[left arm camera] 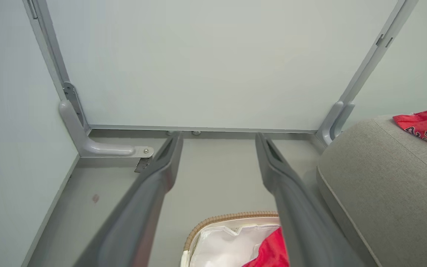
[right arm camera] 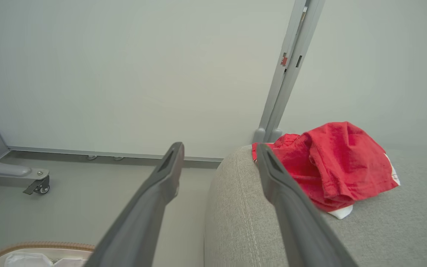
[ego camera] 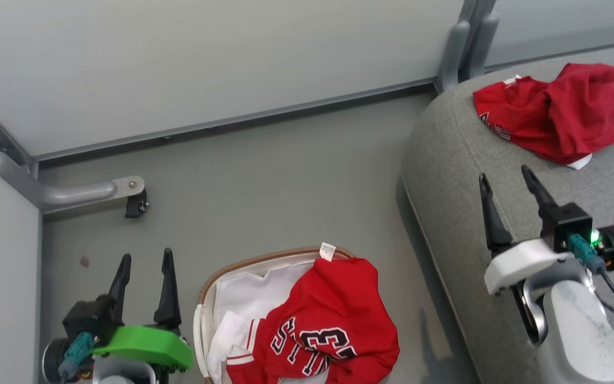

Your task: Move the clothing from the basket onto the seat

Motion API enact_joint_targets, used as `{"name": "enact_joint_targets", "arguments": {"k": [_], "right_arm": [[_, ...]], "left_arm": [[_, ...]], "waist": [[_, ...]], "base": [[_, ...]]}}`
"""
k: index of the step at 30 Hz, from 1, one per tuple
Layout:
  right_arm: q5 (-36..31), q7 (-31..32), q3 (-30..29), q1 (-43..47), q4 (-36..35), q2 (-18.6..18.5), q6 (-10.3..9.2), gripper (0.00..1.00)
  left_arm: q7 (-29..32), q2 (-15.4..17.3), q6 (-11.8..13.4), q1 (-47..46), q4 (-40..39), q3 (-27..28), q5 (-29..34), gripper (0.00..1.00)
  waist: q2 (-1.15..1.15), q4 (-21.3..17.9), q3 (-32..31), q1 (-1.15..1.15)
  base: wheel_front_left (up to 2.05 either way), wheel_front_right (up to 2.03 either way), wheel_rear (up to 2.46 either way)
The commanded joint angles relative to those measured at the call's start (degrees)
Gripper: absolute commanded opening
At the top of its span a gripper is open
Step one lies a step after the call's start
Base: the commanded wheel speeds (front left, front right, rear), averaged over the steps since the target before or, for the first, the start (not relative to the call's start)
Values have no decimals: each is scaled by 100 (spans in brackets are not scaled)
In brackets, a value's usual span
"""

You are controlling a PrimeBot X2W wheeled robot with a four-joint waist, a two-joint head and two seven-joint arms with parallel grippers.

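Note:
A red jersey [ego camera: 328,325] with a black-and-white "23" lies half over the white-lined basket [ego camera: 243,266] on the floor, near the bottom of the head view. A second red garment [ego camera: 563,109] lies crumpled on the grey seat [ego camera: 456,138] at the upper right. My left gripper [ego camera: 144,280] hangs open and empty to the left of the basket. My right gripper [ego camera: 509,184] stands open and empty above the seat's front edge, short of the red garment [right arm camera: 332,167]. In the left wrist view the basket [left arm camera: 228,218] and a corner of the jersey [left arm camera: 269,252] show between the fingers.
Pale partition walls close in the back and left. A grey wall foot with a caster [ego camera: 135,205] sticks out over the floor at the left. A grey upright post [ego camera: 464,42] stands behind the seat. Bare grey floor [ego camera: 275,181] lies between the basket and the wall.

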Motion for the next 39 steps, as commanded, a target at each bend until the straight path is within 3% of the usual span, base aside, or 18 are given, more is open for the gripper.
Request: {"name": "enact_joint_targets", "arguments": {"k": [1,15,39], "right_arm": [[108,-2,59,183,-39,-24,-8,100],[532,-2,437,939,-239,-23,-8,100],[639,-2,637,928,-203,-22,-8,100]], "left_arm": [[3,-2,48,141,-32,28,-72,100],[3,-1,217,654,-144,20,-390,100],[3,-1,236,538,-123,-10,-355,100]], "waist": [[0,100,-183,0],[0,144,-362,0],[0,168,-330,0]], "base": [[0,0,0],[0,0,0],[0,0,0]]}}
